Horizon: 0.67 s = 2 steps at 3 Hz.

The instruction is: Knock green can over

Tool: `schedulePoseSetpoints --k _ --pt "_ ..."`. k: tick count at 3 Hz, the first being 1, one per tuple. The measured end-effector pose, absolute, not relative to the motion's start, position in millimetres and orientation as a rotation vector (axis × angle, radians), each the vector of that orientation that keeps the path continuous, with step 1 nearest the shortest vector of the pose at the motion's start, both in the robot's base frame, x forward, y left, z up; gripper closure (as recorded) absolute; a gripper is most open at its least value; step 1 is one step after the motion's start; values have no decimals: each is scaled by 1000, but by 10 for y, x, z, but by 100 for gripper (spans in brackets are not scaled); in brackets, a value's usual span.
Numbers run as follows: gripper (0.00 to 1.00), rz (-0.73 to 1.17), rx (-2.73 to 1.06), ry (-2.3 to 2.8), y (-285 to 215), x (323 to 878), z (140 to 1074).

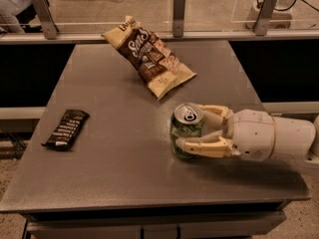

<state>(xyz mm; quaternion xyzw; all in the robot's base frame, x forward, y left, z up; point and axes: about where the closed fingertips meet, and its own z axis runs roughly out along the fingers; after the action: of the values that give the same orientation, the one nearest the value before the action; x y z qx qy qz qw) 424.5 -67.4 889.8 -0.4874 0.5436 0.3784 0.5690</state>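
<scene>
The green can (184, 126) stands near the right front of the grey table (114, 178), silver top and pull tab facing up, leaning slightly to the left. My gripper (193, 128) reaches in from the right with its white wrist behind it. Its two tan fingers (202, 146) are closed on the can, one along the near side and one along the far side, both touching it.
A brown and cream chip bag (149, 59) lies at the back middle of the table. A dark chocolate bar (66, 128) lies near the left edge. A railing with metal posts (179, 11) runs behind the table. The table's right edge is under my arm.
</scene>
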Motion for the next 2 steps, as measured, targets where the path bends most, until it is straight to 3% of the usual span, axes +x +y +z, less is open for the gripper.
schedulePoseSetpoints --k 1,2 --pt "88 848 -1154 1307 -652 4375 9017" --pt "100 690 -1253 1435 -604 4622 9225"
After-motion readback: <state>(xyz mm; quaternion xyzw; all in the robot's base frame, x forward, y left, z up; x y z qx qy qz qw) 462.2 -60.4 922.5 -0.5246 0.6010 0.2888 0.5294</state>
